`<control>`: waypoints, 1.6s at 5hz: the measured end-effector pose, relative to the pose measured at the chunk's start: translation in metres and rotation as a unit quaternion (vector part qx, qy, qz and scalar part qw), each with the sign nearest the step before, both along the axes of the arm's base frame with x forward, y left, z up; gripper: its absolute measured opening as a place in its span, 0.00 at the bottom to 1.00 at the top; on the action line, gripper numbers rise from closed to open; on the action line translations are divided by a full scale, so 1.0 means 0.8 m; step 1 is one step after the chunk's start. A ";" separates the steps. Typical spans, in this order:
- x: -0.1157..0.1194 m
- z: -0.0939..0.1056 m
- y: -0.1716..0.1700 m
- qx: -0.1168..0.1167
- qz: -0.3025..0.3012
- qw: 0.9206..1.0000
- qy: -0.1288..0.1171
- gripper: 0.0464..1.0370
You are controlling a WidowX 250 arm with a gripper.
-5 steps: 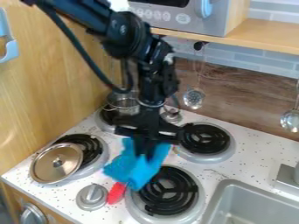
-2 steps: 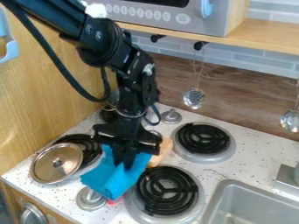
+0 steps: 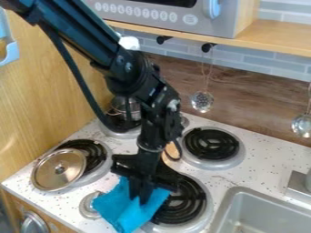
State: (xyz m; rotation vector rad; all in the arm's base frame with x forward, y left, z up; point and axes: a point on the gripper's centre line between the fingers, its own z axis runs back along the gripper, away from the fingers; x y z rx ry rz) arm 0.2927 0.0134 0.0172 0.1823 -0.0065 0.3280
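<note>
Blue cloth, in hand, lengthwise down-left

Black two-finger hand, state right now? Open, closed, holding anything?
Hand: closed on the bright blue cloth, down at the front of the white speckled stovetop.

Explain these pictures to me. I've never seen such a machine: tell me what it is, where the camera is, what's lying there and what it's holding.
The machine is a black robot arm with a two-finger tool at its end. All the pictures come from one fixed camera, looking down at a slant on a white speckled stovetop.

The tool holds a bright blue cloth at the stove's front. To the cloth's left, a round silver metal lid rests on a burner. A silver metal pot stands behind, partly hidden by the arm. A grey sink is at right.
</note>
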 end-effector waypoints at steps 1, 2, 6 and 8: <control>-0.002 -0.010 -0.021 -0.002 -0.024 1.000 0.011 0.05; -0.004 -0.012 -0.050 -0.006 -0.050 0.999 0.011 0.05; 0.036 -0.007 -0.133 -0.018 -0.111 0.994 -0.001 0.05; 0.098 -0.020 -0.134 -0.006 -0.102 0.995 -0.005 0.05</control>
